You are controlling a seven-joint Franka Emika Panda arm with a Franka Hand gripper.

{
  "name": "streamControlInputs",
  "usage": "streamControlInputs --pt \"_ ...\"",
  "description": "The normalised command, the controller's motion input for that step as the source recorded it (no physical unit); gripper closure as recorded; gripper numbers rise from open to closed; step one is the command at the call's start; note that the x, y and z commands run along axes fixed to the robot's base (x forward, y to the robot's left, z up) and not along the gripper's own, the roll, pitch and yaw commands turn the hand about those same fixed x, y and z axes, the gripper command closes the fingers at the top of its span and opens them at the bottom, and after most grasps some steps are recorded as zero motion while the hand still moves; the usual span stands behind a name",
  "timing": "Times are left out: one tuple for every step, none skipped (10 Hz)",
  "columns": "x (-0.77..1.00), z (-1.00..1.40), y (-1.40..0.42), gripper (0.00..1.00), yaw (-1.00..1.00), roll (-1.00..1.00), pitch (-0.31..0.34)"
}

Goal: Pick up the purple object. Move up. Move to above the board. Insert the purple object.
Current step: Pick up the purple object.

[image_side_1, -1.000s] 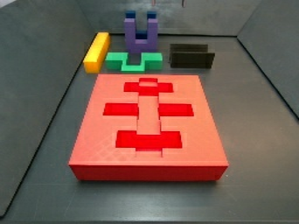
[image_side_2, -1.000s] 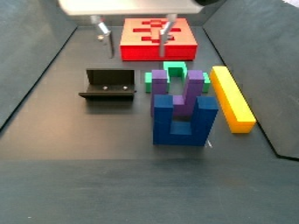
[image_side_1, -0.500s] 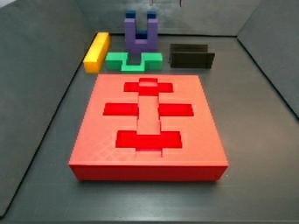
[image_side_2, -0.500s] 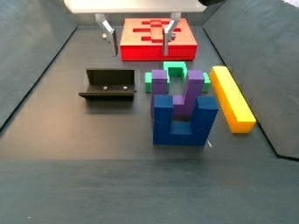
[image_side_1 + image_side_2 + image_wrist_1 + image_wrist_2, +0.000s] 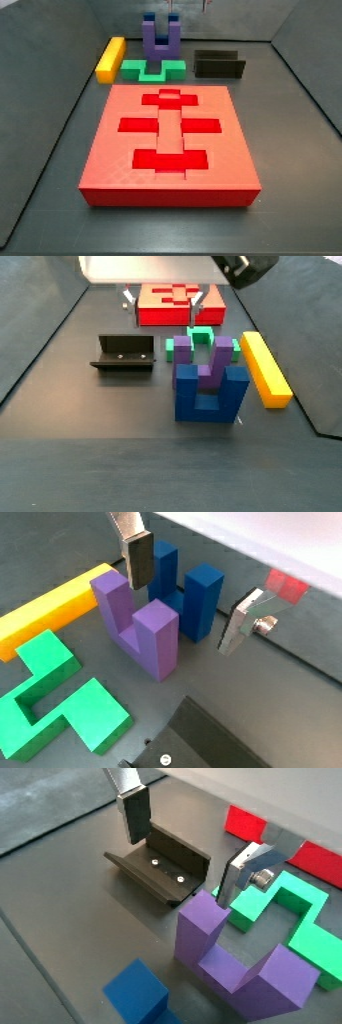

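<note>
Jaws of the gripper (image 5: 170,300) hang open and empty above the blocks, while the purple object (image 5: 138,623) stands prongs-up, ready for grasping.

No readable text, labels, brands or numbers anywhere in my views. The purple object (image 5: 138,633), the board (image 5: 170,140) and the fixture (image 5: 162,864) carry no markings. My end effector (image 5: 186,597), spread wide near the blocks, carries none either.
</note>
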Motion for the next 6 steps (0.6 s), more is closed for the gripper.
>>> streamControlInputs --pt "-0.17 -0.24 0.0 0.0 -0.04 0.08 0.053" --pt "-0.51 -0.13 0.0 0.0 -0.15 0.09 0.033" --pt "-0.42 -0.08 0.0 0.0 -0.11 0.07 0.0" --pt "-0.37 -0.05 0.0 0.0 -0.07 0.09 0.0" --pt "-0.32 -0.11 0.0 0.0 -0.01 0.08 0.0" --pt "0.0 -0.17 0.01 0.0 0.01 0.0 0.0"
